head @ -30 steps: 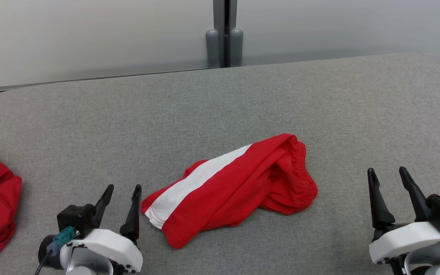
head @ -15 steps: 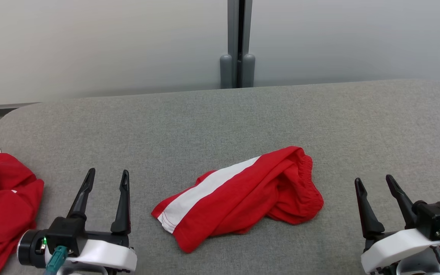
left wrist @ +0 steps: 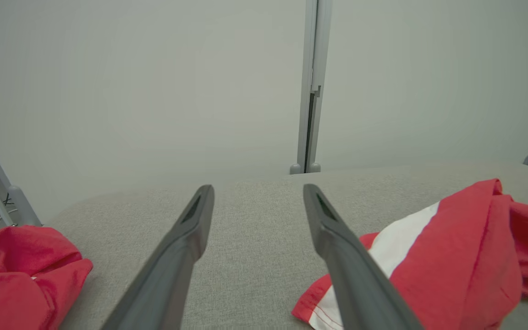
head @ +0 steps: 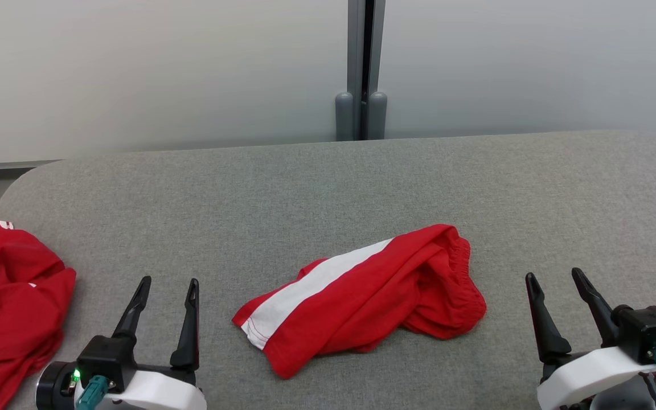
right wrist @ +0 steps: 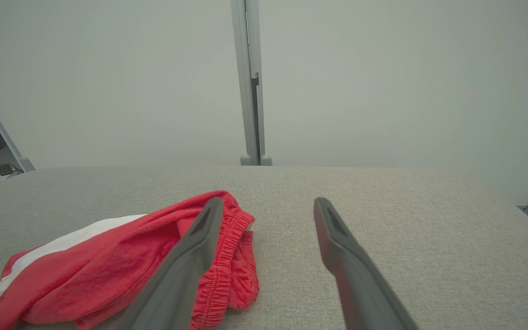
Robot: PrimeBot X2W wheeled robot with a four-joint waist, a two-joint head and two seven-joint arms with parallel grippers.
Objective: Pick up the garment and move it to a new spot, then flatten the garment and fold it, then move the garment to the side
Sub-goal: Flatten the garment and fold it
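Nothing readable on the garment (head: 362, 296); white marks on the left red cloth (head: 12, 302) are too small to tell.

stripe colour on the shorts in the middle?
White, on red shorts; clearest in the head view.

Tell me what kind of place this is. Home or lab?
Probably a lab or office test cell, not a home: a grey fabric-covered table, plain pale partition panels joined by a metal post.

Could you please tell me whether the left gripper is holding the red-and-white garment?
No, the left gripper stands open and apart from the red-and-white garment, which lies loose on the grey surface.
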